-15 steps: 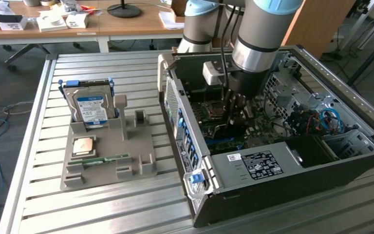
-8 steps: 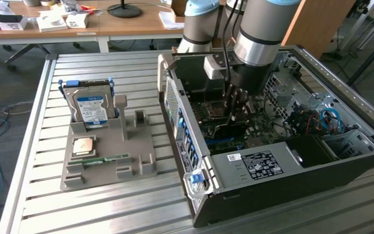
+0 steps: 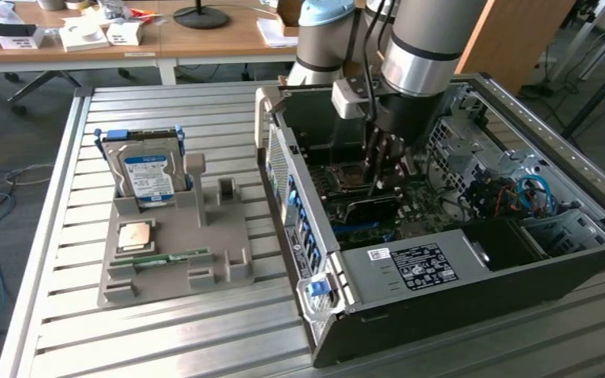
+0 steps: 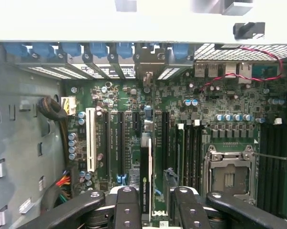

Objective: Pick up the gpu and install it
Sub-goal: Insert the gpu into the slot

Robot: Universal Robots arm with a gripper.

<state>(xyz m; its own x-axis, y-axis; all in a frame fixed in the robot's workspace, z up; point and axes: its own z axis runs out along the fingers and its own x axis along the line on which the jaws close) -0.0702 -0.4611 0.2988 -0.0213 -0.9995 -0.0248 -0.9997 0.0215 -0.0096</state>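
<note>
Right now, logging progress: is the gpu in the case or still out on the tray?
In the case. The gpu stands on edge over the motherboard slots, between the pincer fingers.

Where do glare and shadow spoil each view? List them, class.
Wrist view: the band above the motherboard is washed out to white, and the gpu between the gripper fingers reads dark. Exterior view: the computer case interior lies in shadow beneath the arm, while the slatted table shines pale.
</note>
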